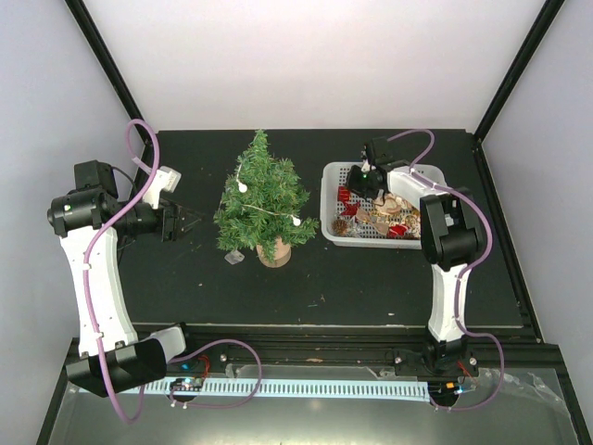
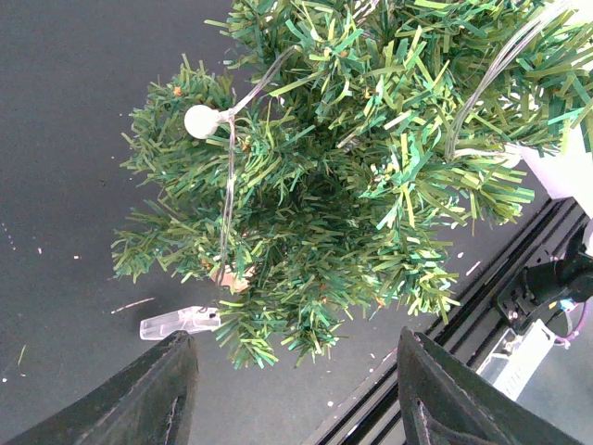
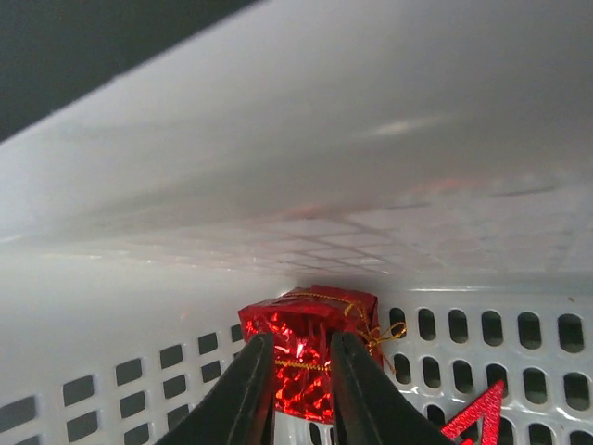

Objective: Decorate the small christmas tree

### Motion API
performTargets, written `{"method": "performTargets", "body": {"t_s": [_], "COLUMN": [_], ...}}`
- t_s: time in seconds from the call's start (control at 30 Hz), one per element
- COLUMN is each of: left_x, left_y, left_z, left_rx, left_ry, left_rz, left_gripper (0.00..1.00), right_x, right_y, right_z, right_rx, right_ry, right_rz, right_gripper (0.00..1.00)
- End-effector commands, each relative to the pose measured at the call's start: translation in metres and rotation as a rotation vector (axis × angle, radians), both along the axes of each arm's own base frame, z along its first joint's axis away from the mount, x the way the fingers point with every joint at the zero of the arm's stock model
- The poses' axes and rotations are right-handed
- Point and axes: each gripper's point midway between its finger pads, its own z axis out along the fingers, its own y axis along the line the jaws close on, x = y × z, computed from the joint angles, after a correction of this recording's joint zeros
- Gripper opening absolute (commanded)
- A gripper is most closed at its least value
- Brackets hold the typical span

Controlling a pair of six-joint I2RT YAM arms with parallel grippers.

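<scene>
The small christmas tree (image 1: 264,199) stands mid-table on a tan stump (image 1: 273,252), wound with a wire of white bulbs (image 2: 199,121). My left gripper (image 1: 190,221) hovers just left of it, open. In the left wrist view its jaws (image 2: 296,336) stand wide apart with nothing between them, facing the tree's lower branches (image 2: 352,176). My right gripper (image 1: 359,185) reaches into the back left corner of the white basket (image 1: 329,199). In the right wrist view its fingers (image 3: 298,348) stand close together on a shiny red gift-box ornament (image 3: 306,320) with gold cord.
The basket wall (image 3: 371,185) rises right behind the red box. A red cut-out ornament (image 3: 477,417) lies to its right, and more ornaments (image 1: 389,215) fill the basket. A clear plastic piece (image 2: 181,322) lies on the black table by the tree's foot.
</scene>
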Motion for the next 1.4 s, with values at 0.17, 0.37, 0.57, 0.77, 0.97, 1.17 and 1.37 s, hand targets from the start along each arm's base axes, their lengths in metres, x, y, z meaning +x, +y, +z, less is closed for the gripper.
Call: {"method": "performTargets", "body": {"t_s": [0.17,0.37,0.57,0.77,0.97,1.17,1.37], "left_x": [-0.001,-0.001,-0.002,-0.003,-0.002,-0.003,-0.003], "left_y": [-0.004,-0.005,-0.006,-0.006,-0.007,-0.008,-0.008], "left_z": [0.006,0.008,0.008,0.008,0.007,0.003,0.002], "left_rx": [-0.017,-0.025,-0.023,-0.024,-0.033,-0.042,-0.043], "left_ry": [-0.011,-0.017,-0.020,-0.020,-0.019,-0.012,-0.011], "left_rz": [-0.026,-0.029,-0.029,-0.030,-0.036,-0.040,-0.042], "left_gripper": [0.60,0.60,0.60,0.61,0.60,0.60,0.61], "right_x": [-0.006,-0.010,-0.011,-0.012,-0.016,-0.013,-0.006], "right_y": [0.002,-0.001,-0.001,-0.007,-0.008,-0.005,0.001], "right_z": [-0.018,-0.008,-0.006,0.000,-0.001,-0.007,-0.009], "right_rx": [0.027,0.012,-0.002,-0.036,-0.048,-0.044,-0.022], "right_ry": [0.048,0.023,0.042,0.047,0.067,0.090,0.101], "right_rz": [0.024,0.031,0.055,0.043,0.046,0.064,0.069], "right_gripper": [0.07,0.01,0.28,0.38,0.38,0.38,0.36]}}
